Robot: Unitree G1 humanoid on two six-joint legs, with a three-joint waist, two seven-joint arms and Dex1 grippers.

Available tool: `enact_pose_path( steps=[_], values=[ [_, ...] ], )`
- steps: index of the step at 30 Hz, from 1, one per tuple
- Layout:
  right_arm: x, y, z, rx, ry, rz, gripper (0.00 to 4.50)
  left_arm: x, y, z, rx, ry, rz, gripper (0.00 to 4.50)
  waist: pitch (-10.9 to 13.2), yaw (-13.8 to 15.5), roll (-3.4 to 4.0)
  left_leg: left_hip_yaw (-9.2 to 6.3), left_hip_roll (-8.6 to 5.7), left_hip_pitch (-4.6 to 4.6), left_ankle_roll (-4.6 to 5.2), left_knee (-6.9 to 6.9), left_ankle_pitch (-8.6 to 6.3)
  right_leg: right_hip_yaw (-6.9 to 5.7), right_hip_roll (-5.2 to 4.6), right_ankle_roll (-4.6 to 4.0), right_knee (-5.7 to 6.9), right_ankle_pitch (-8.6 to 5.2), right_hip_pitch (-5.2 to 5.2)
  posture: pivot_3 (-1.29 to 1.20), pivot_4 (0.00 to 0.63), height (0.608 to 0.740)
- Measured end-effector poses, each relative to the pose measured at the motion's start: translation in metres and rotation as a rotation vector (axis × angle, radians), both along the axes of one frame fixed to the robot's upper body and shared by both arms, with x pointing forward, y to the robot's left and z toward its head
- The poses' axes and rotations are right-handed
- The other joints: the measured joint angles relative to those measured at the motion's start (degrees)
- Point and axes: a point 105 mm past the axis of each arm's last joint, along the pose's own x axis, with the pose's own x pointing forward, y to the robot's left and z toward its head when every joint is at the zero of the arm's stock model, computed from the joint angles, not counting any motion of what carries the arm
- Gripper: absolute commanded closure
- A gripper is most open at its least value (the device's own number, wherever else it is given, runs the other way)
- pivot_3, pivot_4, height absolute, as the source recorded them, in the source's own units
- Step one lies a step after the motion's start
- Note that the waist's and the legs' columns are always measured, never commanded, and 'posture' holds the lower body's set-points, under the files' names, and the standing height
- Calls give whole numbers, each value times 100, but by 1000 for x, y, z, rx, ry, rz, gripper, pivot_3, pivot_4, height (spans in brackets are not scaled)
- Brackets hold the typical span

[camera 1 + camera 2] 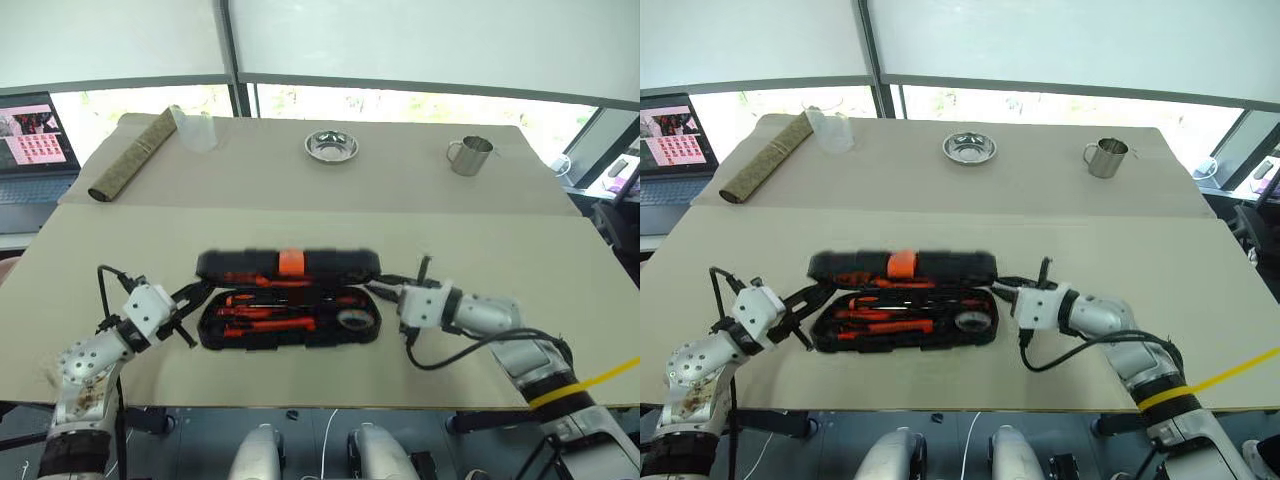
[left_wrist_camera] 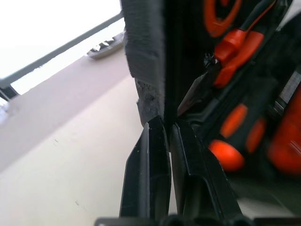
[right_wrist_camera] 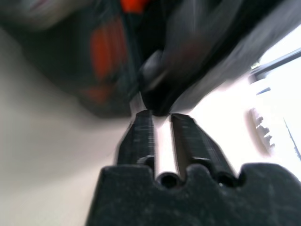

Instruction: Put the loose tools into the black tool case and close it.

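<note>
Beige table (image 1: 300, 380) under bright windows, black tool case (image 1: 288, 300) half-open between two narrowly parted end effectors.

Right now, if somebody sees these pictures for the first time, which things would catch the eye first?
First, the black tool case at the middle of the near table, its lid half raised over orange-handled tools. The left gripper and right gripper sit at its two ends. Behind, on the far table, stand a steel bowl and a metal mug.
</note>
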Motion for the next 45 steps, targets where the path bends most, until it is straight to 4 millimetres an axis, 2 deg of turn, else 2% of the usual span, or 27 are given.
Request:
enact_pose_path(
  steps=[5, 7, 12, 15, 16, 18, 22, 24, 26, 31, 33, 35, 40, 45],
  values=[
    [-7, -12, 4, -10, -30, -2, 767, -9, 14, -16, 12, 95, 29, 1327, 3, 16, 2, 6, -1, 13, 0, 1, 0, 3, 2, 0, 3, 0, 12, 0, 150, 740],
    [-10, -20, 7, -3, -30, -18, 61, -10, 20, -20, 19, 135, 42, 1292, 4, 47, 0, 3, -1, 12, 0, 2, 0, 1, -1, 3, 3, -2, 15, 0, 150, 740],
    [-23, -44, 7, -26, 1, -57, 26, -8, 29, -17, 19, 169, 48, 1292, 4, 68, -1, 6, 0, 19, 0, 3, 0, 2, -4, 5, 1, -4, 20, 0, 150, 740],
    [-31, -49, 4, -23, 42, -61, 738, -1, 27, -11, 8, 171, 32, 1292, 4, 67, -1, 5, -1, 18, 0, 3, 0, 2, 3, 4, 2, -4, 20, 0, 150, 740],
    [-34, -50, 2, -15, 68, -67, 1142, 3, 25, -7, 9, 170, 21, 1801, 4, 64, -1, 5, 0, 17, 0, 3, 0, 1, 4, 3, 2, -4, 20, 0, 150, 740],
    [-37, -50, 1, -8, 95, -69, 1785, 7, 24, -1, 3, 160, 12, 2309, 4, 52, -1, 6, -1, 18, 0, 3, 0, 3, 4, 3, 2, -4, 20, 0, 150, 740],
    [-43, -50, 2, 39, 154, -86, 3230, 12, 18, 4, -31, 178, -25, 3813, 4, 6, -1, 5, 2, 17, 0, 2, 0, 4, 7, 3, 3, -5, 17, 0, 150, 740],
    [-54, -52, 2, 54, 225, -79, 3859, 12, 11, 5, -61, 216, -59, 4480, 5, 17, 0, 3, 1, 15, 0, 2, 0, 4, 7, 3, 3, -5, 17, 0, 150, 740],
    [-63, -51, 3, 55, 281, -59, 4450, 15, 6, 8, -82, 234, -81, 4500, 6, 28, -2, 2, 1, 15, 0, 4, 0, 3, 7, 4, 3, -5, 19, 0, 150, 740],
    [-112, -33, -5, -16, 540, 74, 4450, 33, -3, 21, -92, 270, -86, 4500, 5, 88, -11, -3, 1, 17, 0, 6, 0, 0, 10, 7, 2, -7, 24, 0, 150, 740],
    [-122, -19, -6, -1, 589, 104, 4450, 36, -7, 18, -72, 304, -93, 4500, 4, 68, -12, 1, 1, 17, 0, 6, 0, 4, 10, 7, 2, -7, 21, 0, 150, 740],
    [-131, -2, -8, 22, 640, 134, 4450, 35, -15, 7, -54, 375, -117, 4500, 5, 29, -12, -1, 2, 15, -1, 6, 0, 3, 14, 5, 2, -9, 18, 0, 150, 740],
    [-124, 23, -12, 49, 675, 128, 4450, 28, -19, -15, 14, 524, -145, 4500, 10, 12, -27, -3, 8, 11, -1, 6, 0, 2, 22, -1, 3, -11, 12, 0, 150, 740],
    [-106, 45, -12, 44, 631, 132, 4450, 23, -14, -15, 16, 551, -138, 4500, 11, 15, -29, -1, 9, 11, -1, 6, 0, 2, 20, -2, 3, -12, 9, 0, 150, 740]
  ],
)
